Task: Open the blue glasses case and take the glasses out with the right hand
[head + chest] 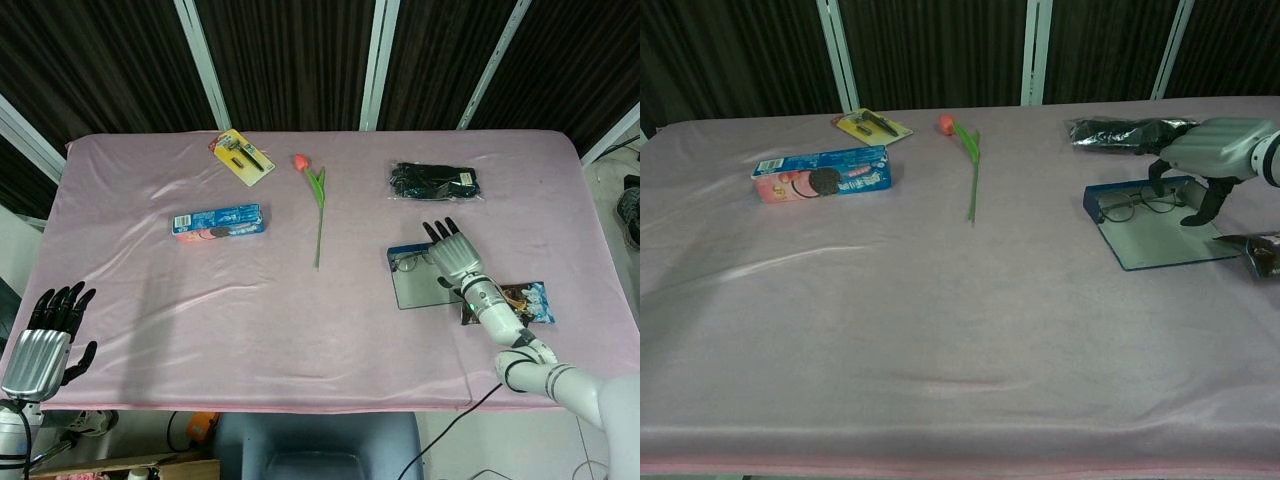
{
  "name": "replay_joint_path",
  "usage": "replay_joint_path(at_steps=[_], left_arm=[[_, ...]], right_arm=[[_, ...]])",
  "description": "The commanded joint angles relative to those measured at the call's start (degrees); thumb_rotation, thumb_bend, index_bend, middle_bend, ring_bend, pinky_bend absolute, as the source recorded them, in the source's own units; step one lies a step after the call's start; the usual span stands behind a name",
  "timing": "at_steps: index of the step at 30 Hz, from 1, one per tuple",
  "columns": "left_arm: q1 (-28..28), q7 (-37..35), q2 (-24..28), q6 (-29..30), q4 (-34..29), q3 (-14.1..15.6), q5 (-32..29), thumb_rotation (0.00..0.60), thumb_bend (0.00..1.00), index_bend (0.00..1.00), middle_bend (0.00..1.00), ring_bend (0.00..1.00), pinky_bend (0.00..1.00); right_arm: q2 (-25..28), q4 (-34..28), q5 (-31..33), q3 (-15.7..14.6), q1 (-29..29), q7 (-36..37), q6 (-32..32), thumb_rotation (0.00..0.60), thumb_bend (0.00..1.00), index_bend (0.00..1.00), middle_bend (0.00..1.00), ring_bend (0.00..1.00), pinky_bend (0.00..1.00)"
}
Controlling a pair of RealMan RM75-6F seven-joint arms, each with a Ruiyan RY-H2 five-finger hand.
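Even, fairly bright overhead lighting on the pink tablecloth (200, 300); dark backdrop behind. Soft sheen along cloth folds in chest view, no harsh glare. Faint, diffuse shadows only, slightly denser under the right hand (1215, 150). Both views reasonably sharp; mild softness and grain throughout. Slight wide-angle bending toward head view edges.

On the pink surface (150, 300) lie a blue cookie box (217, 220), a yellow card of tools (242, 157), a tulip (314, 200), a black bag (434, 182) and a snack packet (520, 301)
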Motion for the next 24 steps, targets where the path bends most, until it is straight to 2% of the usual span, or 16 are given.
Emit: replay_joint_path(at_steps=[1, 6, 10, 15, 24], left_arm=[[0.0, -0.1, 0.1, 0.1, -0.1, 0.0, 0.0, 0.600, 0.38, 0.00, 0.00, 0.00, 0.02], [0.2, -0.4, 0.2, 0.3, -0.2, 0.2, 0.4, 0.600, 0.38, 0.00, 0.00, 0.00, 0.02], [0.3, -0.4, 0.3, 0.5, -0.3, 0.2, 0.5, 0.600, 0.38, 0.00, 0.00, 0.00, 0.02], [0.2, -0.3, 0.2, 0.3, -0.3, 0.1, 0.2, 0.600, 0.38, 0.00, 0.00, 0.00, 0.02], [0.0, 0.8, 0.1, -0.6, -0.4, -0.2, -1.1, 0.600, 0.38, 0.00, 0.00, 0.00, 0.02]], right_arm=[[1.8, -2.8, -0.7, -0.2, -0.7, 1.0, 1.1, 0.600, 0.40, 0.46, 0.08, 0.00, 0.00], [6.8, -9.5, -2.9, -0.3, -3.1, 5.4, 4.5, 0.600, 0.40, 0.47, 0.08, 0.00, 0.00], [8.2, -11.1, -4.8, 0.7, -3.7, 8.8, 7.1, 0.600, 0.40, 0.48, 0.08, 0.00, 0.00], [4.8, -5.9, -5.0, 2.7, -1.4, 10.3, 6.3, 0.600, 0.40, 0.51, 0.08, 0.00, 0.00], [-3.3, 5.0, -0.9, 5.1, 3.9, 10.1, -0.8, 0.600, 0.40, 0.54, 0.08, 0.00, 0.00]])
